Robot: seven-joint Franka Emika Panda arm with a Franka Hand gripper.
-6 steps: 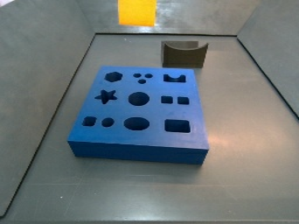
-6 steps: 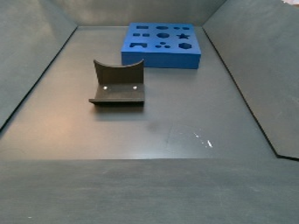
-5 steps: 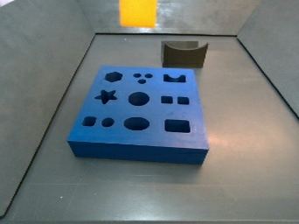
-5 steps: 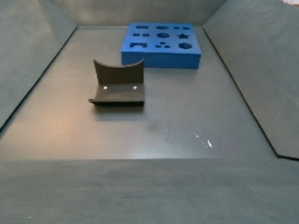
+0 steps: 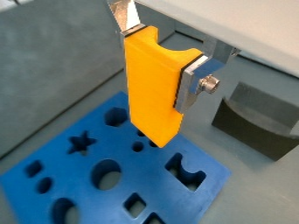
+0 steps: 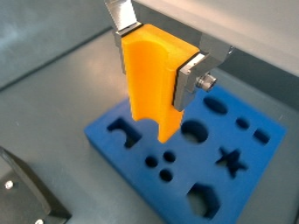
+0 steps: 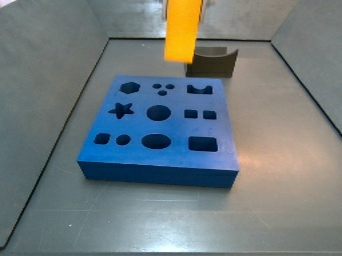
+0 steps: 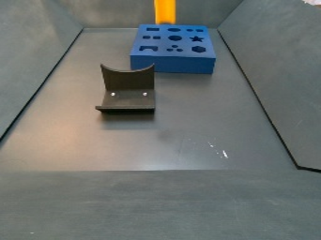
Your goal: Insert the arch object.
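My gripper is shut on a long orange piece with a rounded groove down one face, so its end is arch-shaped; it shows in both wrist views. It hangs upright above the blue board, over its far part. The board's arch-shaped hole lies near the far right corner, beside the piece's lower end. In one side view the fingertips show beside the orange piece at the top edge; in the other only the orange piece shows; the fingers are out of frame. No small dark arch block is in view apart from the fixture.
The dark fixture with a curved top edge stands behind the board, close to the hanging piece; it also shows on the floor in a side view. Grey bin walls slope up around the floor. The board has several other shaped holes.
The orange piece has come down and to the right in a side view, from the frame's top edge to above the board's far edge. Board and fixture have not moved.
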